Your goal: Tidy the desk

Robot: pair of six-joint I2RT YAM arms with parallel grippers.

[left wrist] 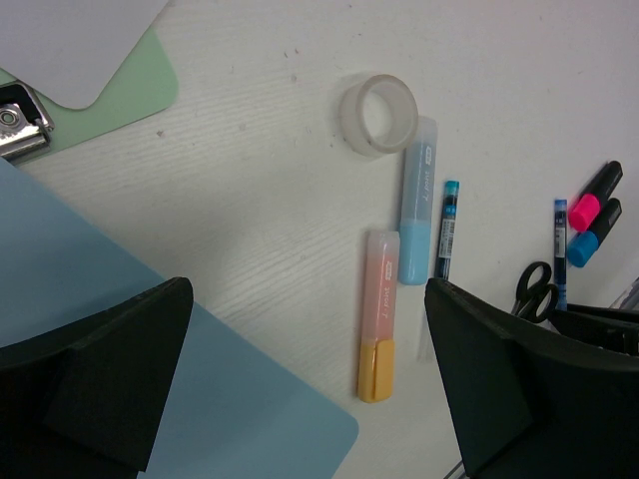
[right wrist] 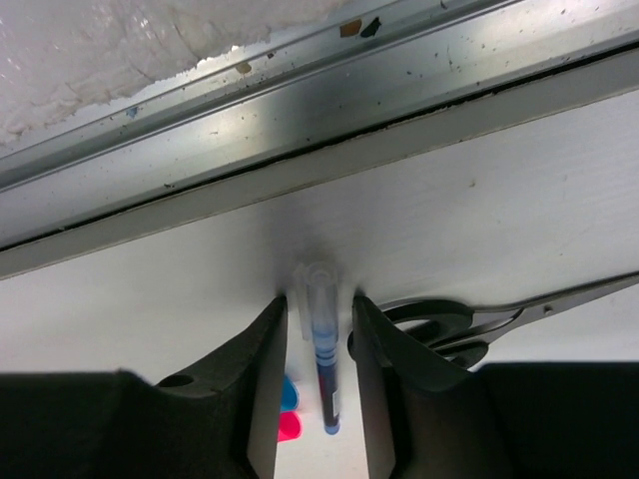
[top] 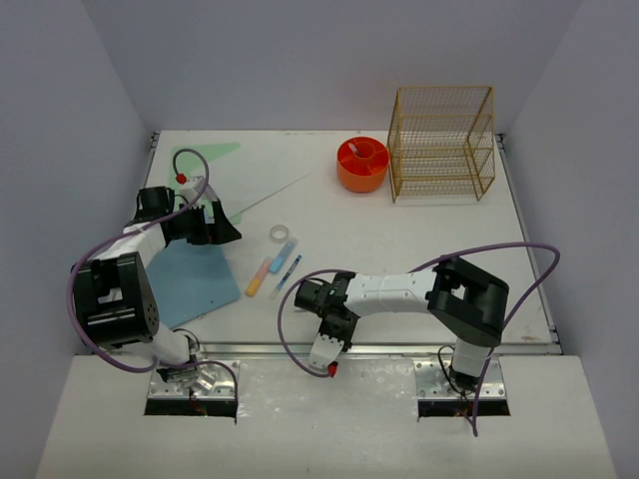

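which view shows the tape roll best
The left wrist view. There the clear tape roll lies large and unobstructed on the desk, by the end of the blue highlighter. The top external view shows it only as a small ring. The right wrist view does not show it.

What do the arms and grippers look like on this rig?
Both the left arm and right arm: white links, bulky black joint housings. A purple cable loops along each, red-tipped near the wrist. The left gripper and right gripper have plain black wedge-shaped fingers.
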